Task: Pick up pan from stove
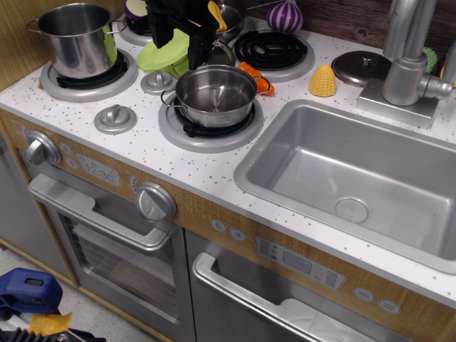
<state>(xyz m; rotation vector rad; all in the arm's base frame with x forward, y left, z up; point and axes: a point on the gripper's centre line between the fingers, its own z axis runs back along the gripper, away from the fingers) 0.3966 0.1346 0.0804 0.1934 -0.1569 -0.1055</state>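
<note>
Hidden: black robot gripper (187, 27) is at the far edge, top cut off by the frame. Can't tell if its fingers are spread or pressed together; too dark & bunched up. A yellow bit sits behind it.
Pan: small shiny silver metal pan (216, 95) sits on the near middle round grey burner (210, 130), w/ nothing in it. Gripper is just behind it, far side. Can't tell if they touch.
Pots: 1 tall shiny silver metal pot (75, 38) on the far left burner. A 2nd dark pot behind the gripper is mostly hidden.
Burners: 4 seen. Far right black coil burner (272, 50) is bare.
Knobs: 2 small grey round knobs on the white speckled counter (146, 149), 2 bigger silver knobs on the front.
Food toys: 1 yellow plastic corn (322, 80) right of the pan, 1 purple striped onion (284, 15) far back, 1 orange piece (261, 80) half hidden behind the pan, 1 lime green plastic lid shape (165, 53) partly under the gripper.
Sink: grey metal sink (285, 153) near right, cut off at the right edge. Silver tap (407, 60) behind it, top cut off. 1 round silver lid (362, 66) left of the tap.
In the way: green shape & orange piece crowd the far side of the pan.
Floor: blue thing (28, 288) near left, cut off.
</note>
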